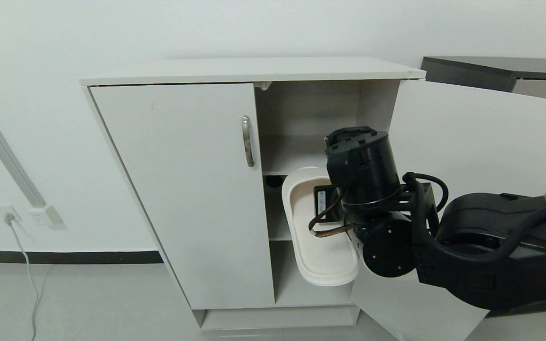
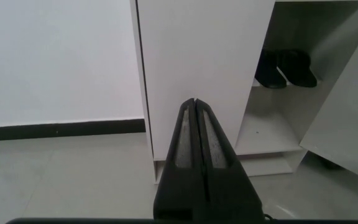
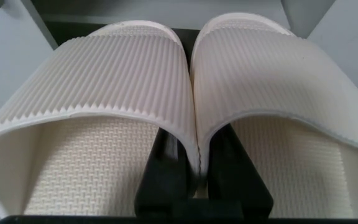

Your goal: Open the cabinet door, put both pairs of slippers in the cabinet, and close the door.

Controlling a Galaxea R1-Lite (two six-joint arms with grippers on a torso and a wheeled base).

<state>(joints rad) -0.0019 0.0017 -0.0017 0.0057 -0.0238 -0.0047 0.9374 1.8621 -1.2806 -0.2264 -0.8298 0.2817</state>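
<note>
Cream slippers (image 3: 117, 74), ribbed straps, dimpled footbeds, pinched in right hand (image 3: 196, 177).

White cabinet (image 1: 183, 189) is shown standing on the grey floor (image 1: 88, 303). A pair of black slippers (image 2: 298, 67) is seen laid side by side on an inner shelf (image 2: 272, 90).

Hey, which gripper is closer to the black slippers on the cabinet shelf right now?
Right. The right gripper, shut on the white slippers, is at the open side of the cabinet by the black slippers. The left gripper sits back, facing the closed door.
</note>
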